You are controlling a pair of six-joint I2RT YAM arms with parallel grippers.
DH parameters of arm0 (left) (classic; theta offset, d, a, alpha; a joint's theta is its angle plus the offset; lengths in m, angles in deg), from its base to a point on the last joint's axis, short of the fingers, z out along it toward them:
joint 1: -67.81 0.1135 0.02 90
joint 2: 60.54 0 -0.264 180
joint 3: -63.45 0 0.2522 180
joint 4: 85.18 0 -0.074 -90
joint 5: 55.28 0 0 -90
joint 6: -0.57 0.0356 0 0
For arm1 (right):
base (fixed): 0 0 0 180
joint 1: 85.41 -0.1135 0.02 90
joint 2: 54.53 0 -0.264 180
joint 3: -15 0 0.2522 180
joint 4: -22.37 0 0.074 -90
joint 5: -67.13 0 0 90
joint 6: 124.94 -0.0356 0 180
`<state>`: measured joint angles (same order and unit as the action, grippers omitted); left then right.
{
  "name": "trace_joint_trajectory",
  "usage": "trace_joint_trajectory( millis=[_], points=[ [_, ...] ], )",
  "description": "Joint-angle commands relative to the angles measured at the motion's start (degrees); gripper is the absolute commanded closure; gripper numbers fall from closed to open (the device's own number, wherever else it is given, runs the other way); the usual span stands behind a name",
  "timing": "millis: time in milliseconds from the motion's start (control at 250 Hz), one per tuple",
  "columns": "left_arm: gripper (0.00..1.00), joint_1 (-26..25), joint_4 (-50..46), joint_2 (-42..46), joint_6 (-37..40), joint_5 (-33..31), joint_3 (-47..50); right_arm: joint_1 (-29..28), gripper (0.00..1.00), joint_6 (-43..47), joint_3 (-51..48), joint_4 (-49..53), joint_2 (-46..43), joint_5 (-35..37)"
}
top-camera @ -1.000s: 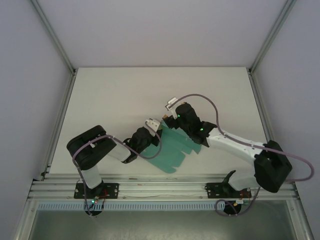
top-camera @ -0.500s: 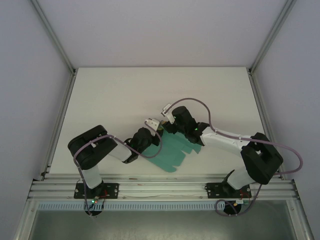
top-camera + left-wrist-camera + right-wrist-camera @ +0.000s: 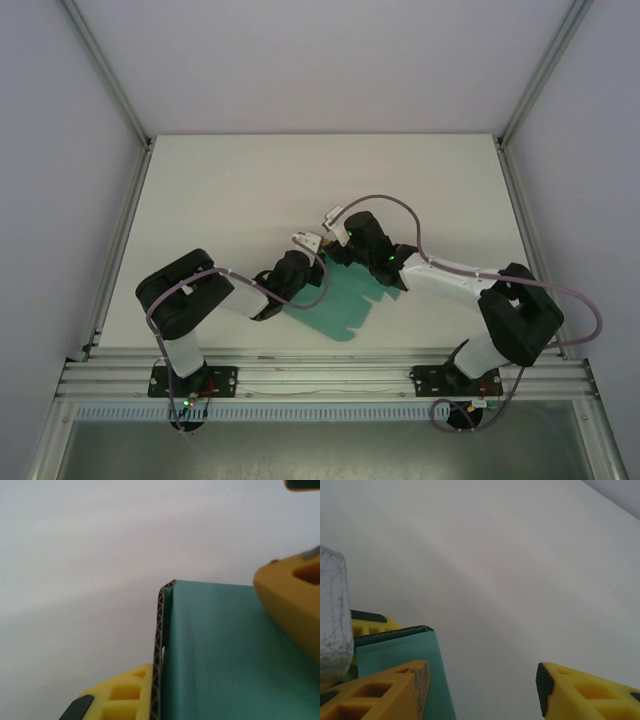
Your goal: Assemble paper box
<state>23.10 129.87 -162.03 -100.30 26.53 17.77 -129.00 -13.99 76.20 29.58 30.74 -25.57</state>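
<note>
Mid-frame, our left claw grips the paper box edge. And our right claw sits released beside it.

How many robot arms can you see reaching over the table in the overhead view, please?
2. The left arm extends from the near left to the green card sheet; the right arm extends from the near right to its far edge. None looks hidden.
</note>
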Motion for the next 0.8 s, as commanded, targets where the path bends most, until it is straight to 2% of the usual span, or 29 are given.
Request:
trace_joint_trajectory(
  millis=[0, 156, 264, 372, 412, 528, 596, 712, 799],
  points=[
    [1.00, 0.7, -2.9, 0.1, -1.8, -6.3, -2.0, -1.2, 0.33, -4.1, -3.0, 7.2, -4.2, -1.0],
    [1.00, 0.7, -10.8, 7.3, -4.9, -6.7, -1.0, -0.3, 0.21, -14.6, -3.0, 12.0, -17.2, 12.6],
    [1.00, 0.8, -19.0, 14.0, -7.0, -6.0, -0.9, 0.9, 0.17, -20.8, -3.8, 20.6, -27.0, 14.5],
    [1.00, 1.0, -28.4, 20.4, -10.8, -5.3, -1.7, 1.3, 0.18, -24.6, -6.1, 27.4, -36.1, 7.1],
    [1.00, 1.1, -31.7, 22.5, -11.9, -3.9, -2.1, 1.3, 0.22, -25.9, -7.3, 27.8, -39.0, 3.7],
    [1.00, 1.3, -39.3, 27.5, -15.6, -1.9, -2.7, 1.4, 0.23, -28.4, -10.9, 25.1, -44.0, -3.8],
    [1.00, 1.2, -43.0, 30.2, -17.1, -1.0, -2.8, 1.4, 0.24, -27.6, -11.9, 23.8, -44.8, -7.6],
    [1.00, 1.2, -47.1, 34.2, -17.6, 0.9, -2.8, 1.4, 0.27, -24.5, -11.0, 22.5, -42.9, -10.0],
    [1.00, 1.3, -48.0, 35.7, -18.1, 0.8, -2.7, 1.4, 0.40, -21.7, -8.5, 24.0, -39.7, -10.4]
  ],
)
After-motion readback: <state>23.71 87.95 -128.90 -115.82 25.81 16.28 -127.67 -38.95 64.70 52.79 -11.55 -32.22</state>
